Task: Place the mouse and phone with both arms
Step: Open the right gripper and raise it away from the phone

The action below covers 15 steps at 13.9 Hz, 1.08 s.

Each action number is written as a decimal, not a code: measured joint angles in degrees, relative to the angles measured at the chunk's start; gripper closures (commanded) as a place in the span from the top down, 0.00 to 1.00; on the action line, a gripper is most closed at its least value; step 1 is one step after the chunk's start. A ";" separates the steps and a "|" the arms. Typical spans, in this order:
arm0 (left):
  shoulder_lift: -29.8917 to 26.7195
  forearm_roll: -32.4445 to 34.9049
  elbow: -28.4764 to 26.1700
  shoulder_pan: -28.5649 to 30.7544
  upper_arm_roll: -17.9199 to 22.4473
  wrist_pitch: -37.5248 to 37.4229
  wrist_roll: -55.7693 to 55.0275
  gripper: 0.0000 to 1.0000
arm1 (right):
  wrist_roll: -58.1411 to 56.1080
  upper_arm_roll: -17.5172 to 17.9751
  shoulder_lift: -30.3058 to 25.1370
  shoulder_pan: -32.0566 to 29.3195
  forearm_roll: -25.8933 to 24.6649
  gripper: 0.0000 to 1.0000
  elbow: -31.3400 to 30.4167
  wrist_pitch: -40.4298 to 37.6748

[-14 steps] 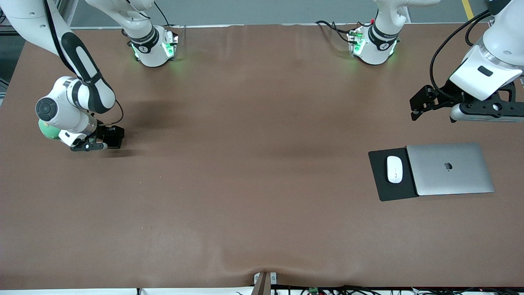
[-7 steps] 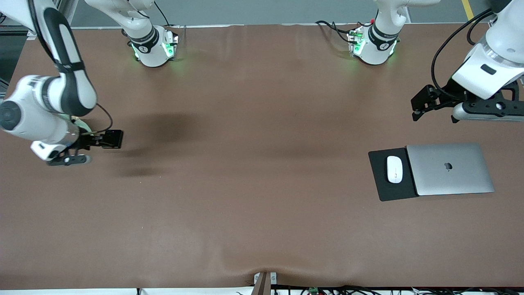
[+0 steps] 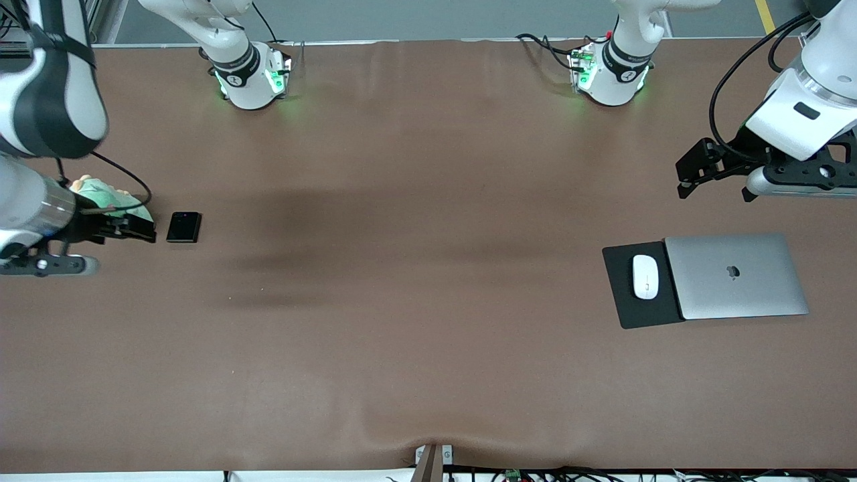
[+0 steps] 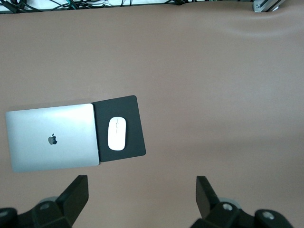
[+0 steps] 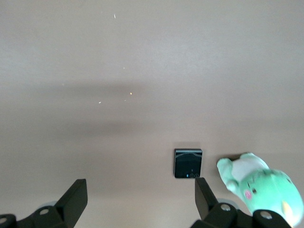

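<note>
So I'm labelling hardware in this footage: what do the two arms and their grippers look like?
Both arms are glossy white with rounded jointed shells and black bands; their bases glow green. The left arm carries a looping black cable down to the black two-finger left gripper, whose mount has a grey cylinder. The right arm has a thin black cable to the black right gripper. Fingers are blocky and matte black.

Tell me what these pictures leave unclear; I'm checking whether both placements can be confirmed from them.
- Green plush toy: front view, partly covered by the right arm; right wrist view, partly covered by a finger of the right gripper.
- Mouse pad: front view, one edge lies under the laptop.
- Left gripper: left wrist view, cut off by the picture's edge.
- Phone markings: too small to read in the right wrist view.
</note>
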 measured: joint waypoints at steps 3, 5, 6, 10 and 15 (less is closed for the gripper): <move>0.23 0.00 0.04 0.05 0.04 0.00 0.00 1.00 | 4.30 1.66 -0.13 0.22 -0.06 1.00 7.05 -8.76; 0.43 0.00 0.13 0.06 0.05 0.00 0.00 1.00 | 5.12 1.56 -1.47 0.69 -0.40 1.00 8.89 -11.22; 0.53 0.00 0.24 0.06 0.05 0.00 0.00 1.00 | 5.14 1.10 -2.66 0.73 -0.43 1.00 8.99 -11.79; 0.72 0.00 0.40 0.06 0.05 0.00 0.00 1.00 | 5.13 -2.13 -5.94 1.79 -0.43 1.00 7.69 -13.40; 0.76 0.00 0.49 0.06 0.06 0.00 -0.36 1.00 | 5.13 -2.45 -7.17 2.80 -0.43 1.00 5.86 -13.35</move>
